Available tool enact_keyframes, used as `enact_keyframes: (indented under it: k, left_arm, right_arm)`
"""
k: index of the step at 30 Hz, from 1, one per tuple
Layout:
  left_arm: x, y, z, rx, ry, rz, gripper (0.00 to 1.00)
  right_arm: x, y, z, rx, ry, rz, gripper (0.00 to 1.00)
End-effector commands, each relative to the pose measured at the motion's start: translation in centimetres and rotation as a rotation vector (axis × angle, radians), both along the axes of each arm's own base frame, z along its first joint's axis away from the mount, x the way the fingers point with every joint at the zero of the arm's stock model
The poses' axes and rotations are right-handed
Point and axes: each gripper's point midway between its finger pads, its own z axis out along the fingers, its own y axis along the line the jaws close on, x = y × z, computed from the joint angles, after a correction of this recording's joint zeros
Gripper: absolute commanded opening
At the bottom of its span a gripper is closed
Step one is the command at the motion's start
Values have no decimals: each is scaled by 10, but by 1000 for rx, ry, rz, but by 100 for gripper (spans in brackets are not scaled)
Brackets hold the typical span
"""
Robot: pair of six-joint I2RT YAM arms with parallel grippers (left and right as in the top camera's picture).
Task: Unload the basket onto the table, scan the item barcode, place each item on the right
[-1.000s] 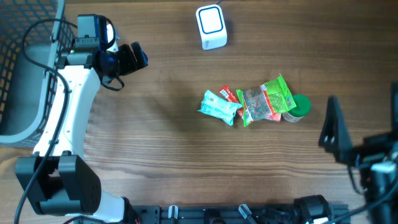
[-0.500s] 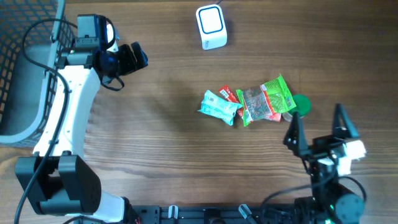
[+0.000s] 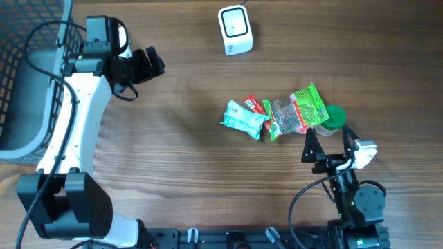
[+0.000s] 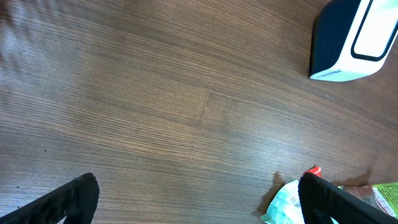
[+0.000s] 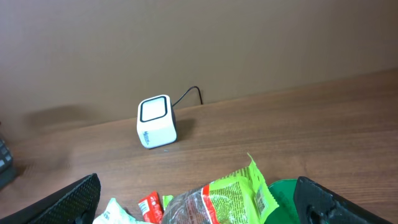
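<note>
basket (image 3: 28, 76): cut by left edge | green lid (image 3: 335, 117): partly under packets (image 3: 299, 111)

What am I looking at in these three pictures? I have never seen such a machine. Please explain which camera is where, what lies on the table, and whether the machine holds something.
This is a robot with two arms at a wooden table. One picture comes from a camera above the table; the other two come from small cameras on each wrist, so the dark shapes at their lower corners are the arm's own fingers.

From above, the left gripper is at the upper left, beside a grey basket. The right gripper is at the lower right, just below a small pile: a light blue packet, a red packet, a green snack bag and a green lid.

The white box with a cable is the barcode scanner.

Both grippers are open and hold nothing.
</note>
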Motion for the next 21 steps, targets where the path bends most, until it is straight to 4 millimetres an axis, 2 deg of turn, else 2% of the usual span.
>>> enact_keyframes:
  k: [1, 15, 19, 21]
  left_arm:
    - [-1, 1, -5, 9, 11, -12, 100]
    - [-1, 1, -4, 9, 9, -11, 100]
    - [-4, 0, 18, 10, -49, -13, 100]
    - [-10, 0, 45, 11, -118, -13, 100]
  right_arm:
    - [0, -2, 1, 29, 1, -9, 100]
    - [0, -2, 1, 29, 1, -9, 100]
    - [0, -2, 1, 28, 1, -9, 100]
    - [0, -2, 1, 29, 1, -9, 100]
